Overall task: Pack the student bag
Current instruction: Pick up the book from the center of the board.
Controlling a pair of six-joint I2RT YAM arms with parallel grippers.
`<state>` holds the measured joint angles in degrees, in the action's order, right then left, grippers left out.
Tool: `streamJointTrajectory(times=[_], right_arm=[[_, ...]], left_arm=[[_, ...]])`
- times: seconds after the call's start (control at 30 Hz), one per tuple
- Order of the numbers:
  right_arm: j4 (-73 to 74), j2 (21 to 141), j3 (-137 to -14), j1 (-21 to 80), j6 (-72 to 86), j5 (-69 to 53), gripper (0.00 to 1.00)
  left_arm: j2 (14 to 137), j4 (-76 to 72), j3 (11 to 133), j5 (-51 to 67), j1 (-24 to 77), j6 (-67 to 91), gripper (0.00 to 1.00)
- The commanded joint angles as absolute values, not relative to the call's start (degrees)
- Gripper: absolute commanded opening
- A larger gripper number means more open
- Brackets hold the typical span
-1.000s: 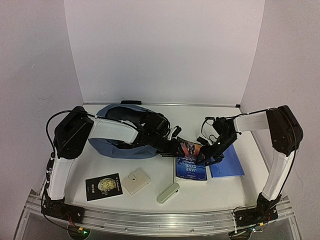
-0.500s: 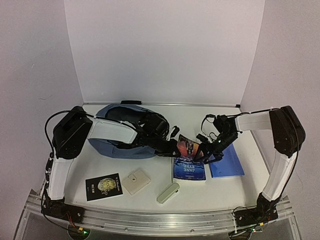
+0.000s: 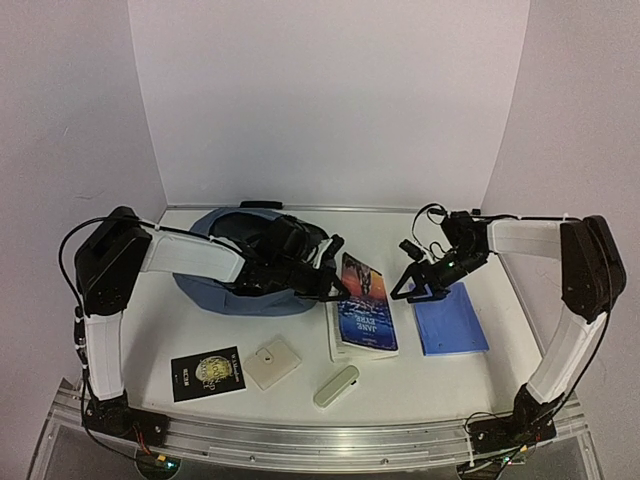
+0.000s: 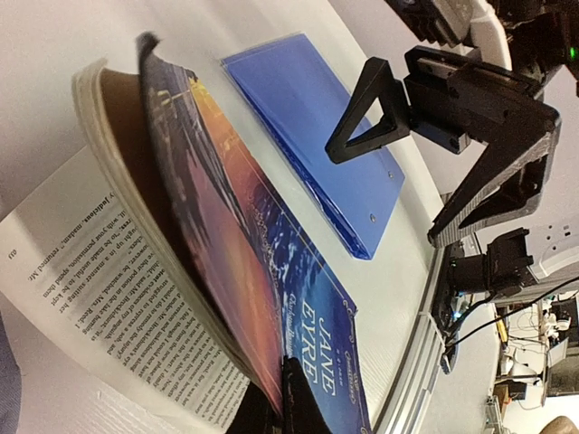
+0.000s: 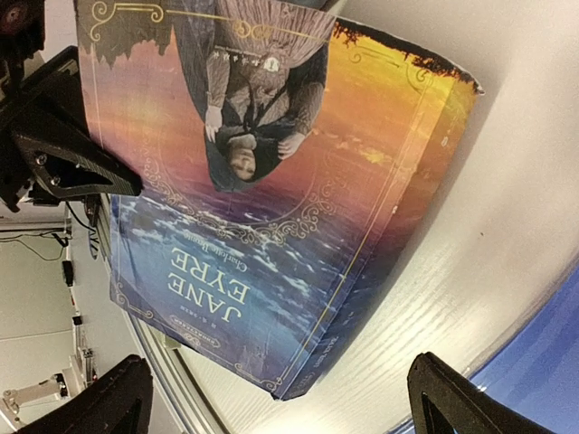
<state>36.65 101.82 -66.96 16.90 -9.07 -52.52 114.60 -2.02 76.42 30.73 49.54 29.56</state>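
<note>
Top view with 2 wrist views. Student bag slumped at rear left of tabletop, rounded top close to the back wall, left arm lying across it. Left pincer clamped together on the left edge of the Jane Eyre paperback, front cover lifted off the printed pages. Right pincer spread wide, hovering over the bare strip between paperback and blue notebook, touching neither. Bare tabletop behind the right pincer up to the back wall, and along the right wall beside the notebook. Near edge bounded by a metal rail, with black booklet, cream square pad and pale oblong case just inside it. Compared with 1 second earlier: paperback drawn left, away from the notebook; right pincer off its corner and wider; left elbow swung outward. Count: 2 arms, 2 pincers, 1 bag, 1 paperback, 1 notebook, 1 booklet, 1 pad, 1 case.
</note>
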Motion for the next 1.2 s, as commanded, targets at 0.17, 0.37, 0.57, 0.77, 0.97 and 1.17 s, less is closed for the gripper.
streamJointTrajectory(times=[0.17,0.37,0.57,0.77,0.97,1.17], right_arm=[[30.10,107.54,-66.57,18.84,-8.28,-61.44,0.98],[22.28,110.88,-64.57,19.78,-2.96,-60.29,0.98],[19.44,112.42,-63.53,22.76,-1.80,-63.19,0.85],[17.94,112.97,-63.76,23.61,-0.52,-64.14,0.44],[18.09,109.69,-63.64,23.54,-0.29,-62.73,0.08],[19.12,101.75,-64.25,23.44,1.48,-59.83,0.00]], left_arm=[[105.65,-14.57,75.32,35.89,47.99,25.05,0.00],[104.95,-15.10,74.77,35.64,47.98,24.87,0.00],[104.94,-16.32,73.94,34.94,47.86,25.12,0.00],[104.92,-17.13,72.49,34.27,47.60,25.85,0.00],[103.67,-12.27,72.19,31.55,47.46,24.64,0.23],[99.29,-2.53,72.99,27.00,47.46,20.92,0.72]])
